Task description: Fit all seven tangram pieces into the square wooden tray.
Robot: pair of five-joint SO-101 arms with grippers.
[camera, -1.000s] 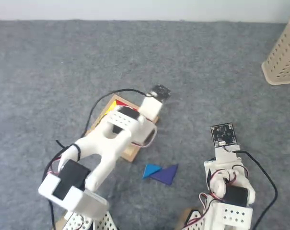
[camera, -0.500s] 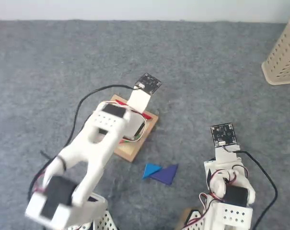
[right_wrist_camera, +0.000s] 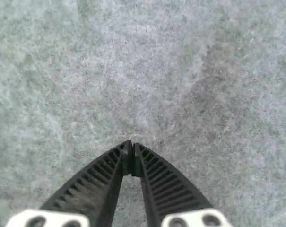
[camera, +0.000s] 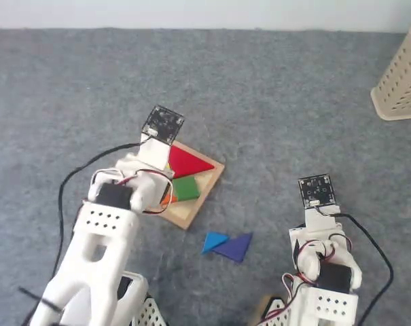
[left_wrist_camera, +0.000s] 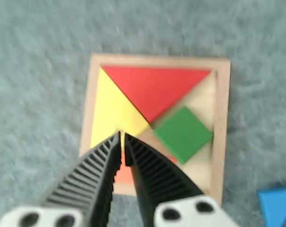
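With the left claw pressed together and empty over the yellow triangle inside the tray, a careless descent could knock the green square askew, and the blue triangle and purple piece, touching each other near the tray, may skid apart when pinched.

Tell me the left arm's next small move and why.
Probably open the left end effector and swing it toward the blue triangle. It is shut and empty above the tray, and the blue triangle and purple piece lie on the carpet outside it, with bare wood left inside.
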